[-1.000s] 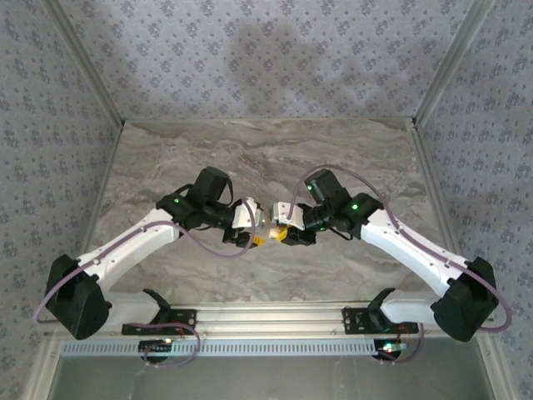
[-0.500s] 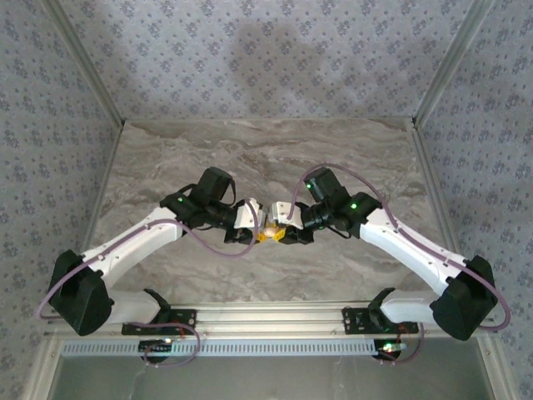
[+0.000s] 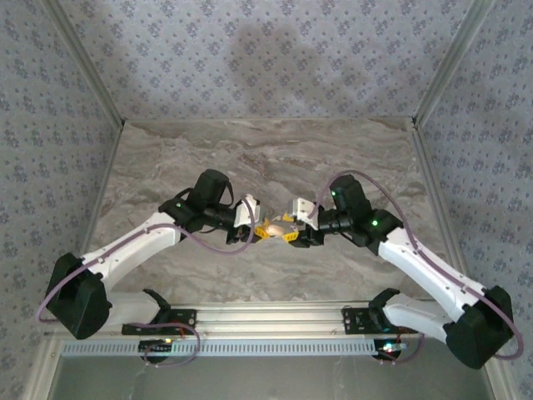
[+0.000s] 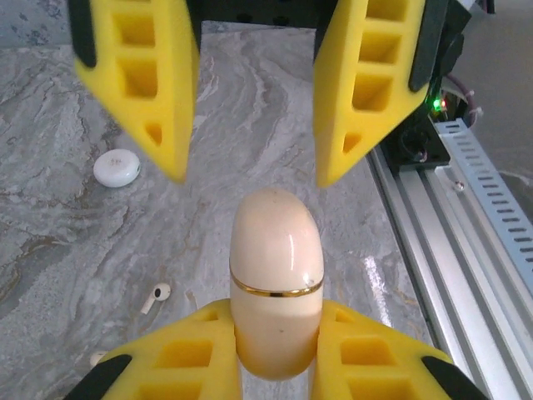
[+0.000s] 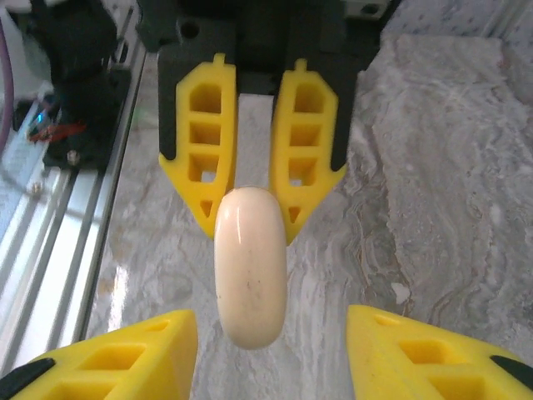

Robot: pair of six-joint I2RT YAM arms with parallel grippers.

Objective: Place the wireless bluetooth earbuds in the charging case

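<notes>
Item: charging case (image 4: 276, 275), tan, glossy, rounded, with a thin gold band round its middle; held off the marble worktop (image 3: 166, 167) over its central part, somewhat toward the near edge. Holder: left gripper (image 4: 276, 321), yellow fingers closed tight on the lower end of the case, one on each side, with the upper end projecting free. Facing it: right gripper (image 4: 250, 173), fingers parted wider than the case and standing clear of it on both sides, gripping nothing; the right wrist view confirms daylight between each finger and the case. Item: one white earbud (image 4: 156, 293), lying loose on the worktop, farther from the near edge than the case and touching nothing. Item: white round disc (image 4: 117, 167), flat on the worktop, near the earbud but apart from it. Fixture: aluminium rail (image 4: 466, 208) running along the near edge of the worktop.
</notes>
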